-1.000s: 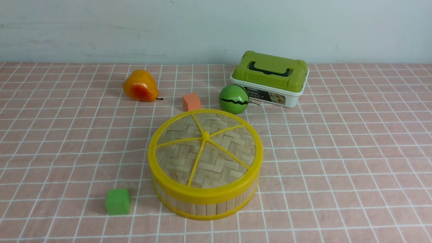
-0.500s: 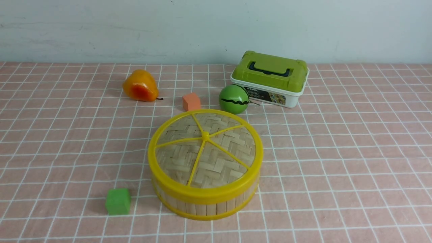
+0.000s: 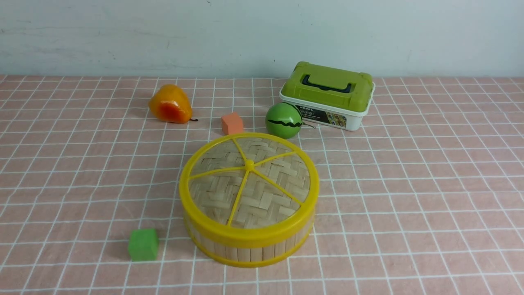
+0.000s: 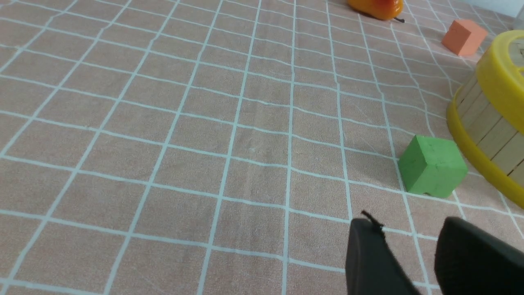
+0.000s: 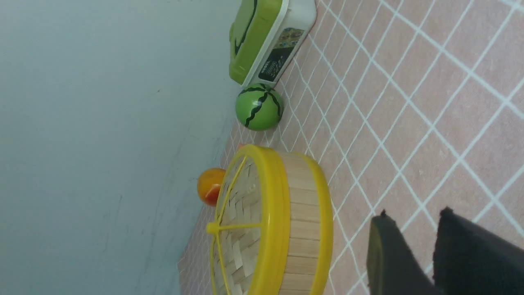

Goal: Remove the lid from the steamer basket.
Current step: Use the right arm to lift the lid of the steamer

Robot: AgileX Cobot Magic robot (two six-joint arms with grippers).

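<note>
The lid, a woven bamboo disc with a yellow rim, spokes and centre knob, sits closed on the steamer basket in the middle of the checked cloth. Neither gripper shows in the front view. In the left wrist view my left gripper is open and empty, low over the cloth, with the basket wall and lid rim off to one side. In the right wrist view my right gripper is open and empty, apart from the basket wall and the lid.
A green cube lies by the basket's front left, close to the left gripper. Behind the basket are an orange cube, an orange pear, a watermelon ball and a white box with a green lid. A wall closes the back.
</note>
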